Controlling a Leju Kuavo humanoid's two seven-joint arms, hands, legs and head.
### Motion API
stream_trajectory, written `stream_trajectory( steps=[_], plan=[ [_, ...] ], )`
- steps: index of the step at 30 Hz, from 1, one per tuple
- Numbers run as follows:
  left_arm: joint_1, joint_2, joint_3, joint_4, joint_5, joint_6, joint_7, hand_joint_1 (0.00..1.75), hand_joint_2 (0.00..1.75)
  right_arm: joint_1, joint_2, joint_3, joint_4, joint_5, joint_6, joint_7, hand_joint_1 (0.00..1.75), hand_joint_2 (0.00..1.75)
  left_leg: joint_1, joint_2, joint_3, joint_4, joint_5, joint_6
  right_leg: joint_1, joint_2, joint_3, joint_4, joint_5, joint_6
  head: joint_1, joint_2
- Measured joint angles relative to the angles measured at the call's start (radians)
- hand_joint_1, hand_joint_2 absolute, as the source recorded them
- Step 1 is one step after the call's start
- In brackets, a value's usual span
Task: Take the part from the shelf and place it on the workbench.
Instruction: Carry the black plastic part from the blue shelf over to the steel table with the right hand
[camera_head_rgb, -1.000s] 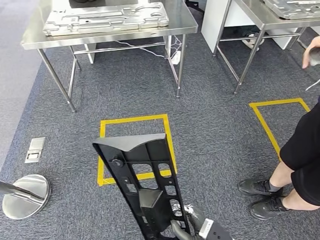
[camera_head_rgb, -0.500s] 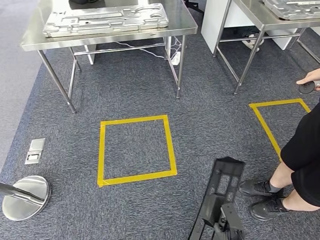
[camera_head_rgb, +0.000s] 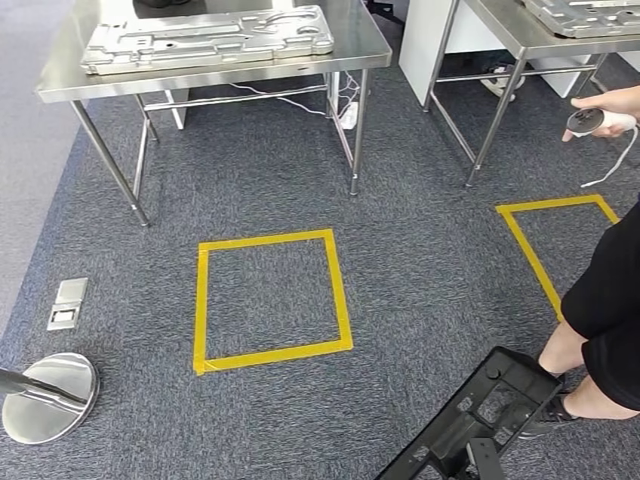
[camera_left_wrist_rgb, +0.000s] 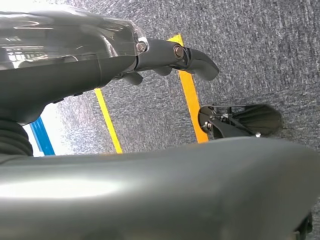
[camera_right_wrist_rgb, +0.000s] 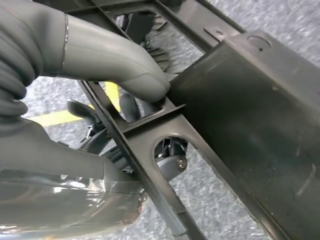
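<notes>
Far left, a round polished metal floor base (camera_head_rgb: 49, 395) rests on the grey carpet (camera_head_rgb: 272, 190), with a small metal floor socket plate (camera_head_rgb: 67, 303) just beyond it. Beyond, a stainless-steel workbench (camera_head_rgb: 355, 45) carries a flat silver stamped panel (camera_head_rgb: 204, 38). At centre, a square of yellow floor tape (camera_head_rgb: 272, 298) marks the carpet. The left hand (camera_left_wrist_rgb: 166, 57) hangs above the floor, fingers extended and apart, holding nothing. Near right, the black perforated plastic part (camera_head_rgb: 483, 415) tilts low over the carpet, clamped by the right hand (camera_right_wrist_rgb: 124, 80), its thumb pressing one face and its fingers behind. Far right, a person's hand (camera_head_rgb: 615, 103) holds a controller (camera_head_rgb: 587, 121).
</notes>
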Motion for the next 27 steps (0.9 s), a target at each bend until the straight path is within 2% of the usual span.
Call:
stream_trajectory(
  steps=[3,8,11,16,18,20,23,27],
  plan=[
    [0.000,0.000,0.008,0.000,0.004,0.002,0.000,0.00,1.75,0.004,-0.003,-0.018,0.006,-0.002,0.027,-0.068,1.75,1.75,0.000,0.000,0.000,0.000,0.000,0.000,0.000,0.000,0.000,0.000,0.000,0.000,0.000,0.000],
    [0.000,-0.001,0.021,0.000,0.008,0.003,0.000,0.00,1.75,0.004,-0.004,-0.041,0.008,0.003,0.038,-0.113,1.75,1.75,0.000,0.000,0.000,0.000,0.000,0.000,0.000,-0.001,0.001,0.000,0.000,0.000,0.000,0.000],
    [0.000,-0.002,0.023,0.000,0.009,0.003,0.000,0.00,1.75,0.003,-0.004,-0.053,0.005,0.012,0.046,-0.170,1.75,1.75,-0.001,0.000,-0.001,0.000,0.000,0.000,-0.001,-0.001,0.001,0.000,0.000,0.000,0.000,0.000],
    [0.001,-0.005,0.035,0.000,0.012,0.005,0.000,0.00,1.75,0.002,-0.004,-0.100,-0.049,0.061,0.082,-0.264,1.75,1.75,-0.001,0.000,0.000,0.000,0.000,0.000,-0.001,-0.001,0.001,0.000,0.000,0.000,0.000,0.000],
    [0.003,-0.007,0.045,0.000,0.013,0.007,0.000,0.00,1.75,0.023,0.002,-0.151,-0.140,0.145,0.118,-0.253,1.75,1.75,-0.001,0.000,-0.001,0.000,0.000,0.000,-0.001,-0.002,0.001,0.000,0.000,0.000,0.000,0.000],
    [0.006,-0.009,0.051,0.000,0.013,0.009,-0.001,0.00,1.75,0.062,0.027,-0.236,-0.293,0.275,0.187,-0.218,1.75,1.75,-0.001,0.000,-0.001,0.000,0.000,0.000,-0.001,-0.002,0.001,0.000,0.000,0.000,0.000,0.000],
    [0.009,-0.012,0.061,0.000,0.015,0.010,-0.002,0.00,1.75,0.121,0.099,-0.375,-0.569,0.443,0.325,-0.175,1.75,1.75,-0.001,-0.001,-0.001,0.000,0.000,0.000,-0.001,-0.003,0.001,0.000,0.000,0.000,0.000,0.000],
    [0.012,-0.016,0.072,0.000,0.015,0.014,-0.001,0.00,1.75,0.194,0.197,-0.460,-0.909,0.514,0.455,-0.157,1.75,1.75,-0.001,-0.001,-0.001,0.000,0.000,0.000,0.000,-0.003,0.001,0.000,0.000,0.000,0.000,0.000]
  ],
)
